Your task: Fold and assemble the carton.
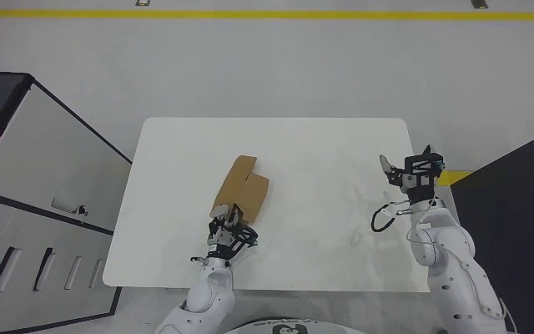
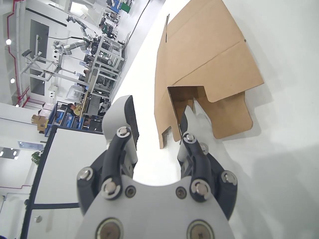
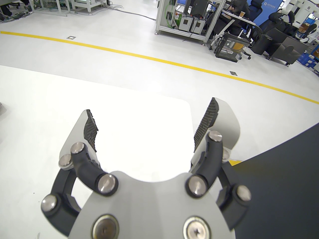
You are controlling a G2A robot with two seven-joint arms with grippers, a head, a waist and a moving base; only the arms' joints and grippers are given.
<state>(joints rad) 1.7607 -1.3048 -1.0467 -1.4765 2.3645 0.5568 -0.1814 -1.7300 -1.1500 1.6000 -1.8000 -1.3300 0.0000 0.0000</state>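
Left claw [image 2: 159, 111] sits at the 6 o'clock end of the carton [image 1: 242, 190], spread wide. One finger [image 2: 197, 119] noses its tip into the gap under the top layer, the other is off the carton's side. Nothing pinched yet. Carton lies flat and collapsed at about 9-10 o'clock from the centre of the bench [image 1: 334, 150], long axis roughly 6 to 12, slightly tilted. Right claw [image 3: 152, 123] is spread too, empty, at the bench's 3 o'clock edge, well apart from the carton. Handling guess: light corrugated board, stiff across panels, hinges easily at creases, probably skates on the smooth top. Best grip looks like the near flap lip, one layer only, light squeeze so it doesn't crush.
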